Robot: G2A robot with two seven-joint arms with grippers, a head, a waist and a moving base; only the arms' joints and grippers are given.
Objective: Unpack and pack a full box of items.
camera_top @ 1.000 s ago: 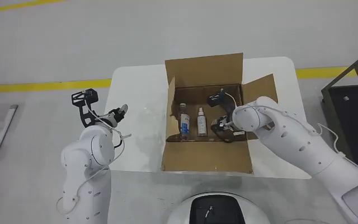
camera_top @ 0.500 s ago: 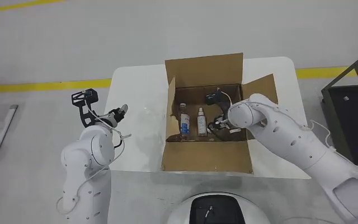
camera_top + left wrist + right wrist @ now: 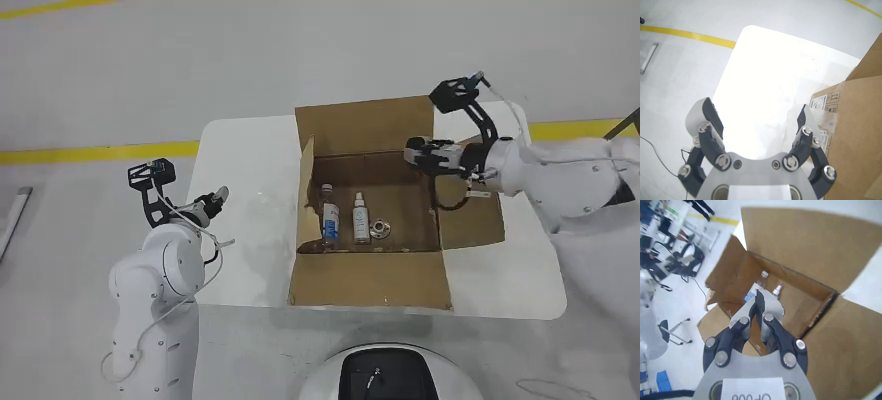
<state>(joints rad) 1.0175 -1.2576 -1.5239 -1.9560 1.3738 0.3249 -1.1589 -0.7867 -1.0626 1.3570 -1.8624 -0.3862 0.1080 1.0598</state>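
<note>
While the right fingers (image 3: 772, 308) sit clenched on nothing above the far right corner of the box (image 3: 365, 280), the left fingers (image 3: 712, 113) hang released, pads wide apart, over bare desk (image 3: 250, 160) left of the box. Box flaps open. On the box floor: water bottle (image 3: 328, 215) near the left wall, spray bottle (image 3: 360, 218) just beside it, small metal piece (image 3: 380, 230) right of that.

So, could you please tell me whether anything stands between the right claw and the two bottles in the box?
Nothing visible does. The right claw, shut, hangs over the box's far right corner. Its flaps stand open, and the water bottle and spray bottle lie uncovered on the box floor.
</note>
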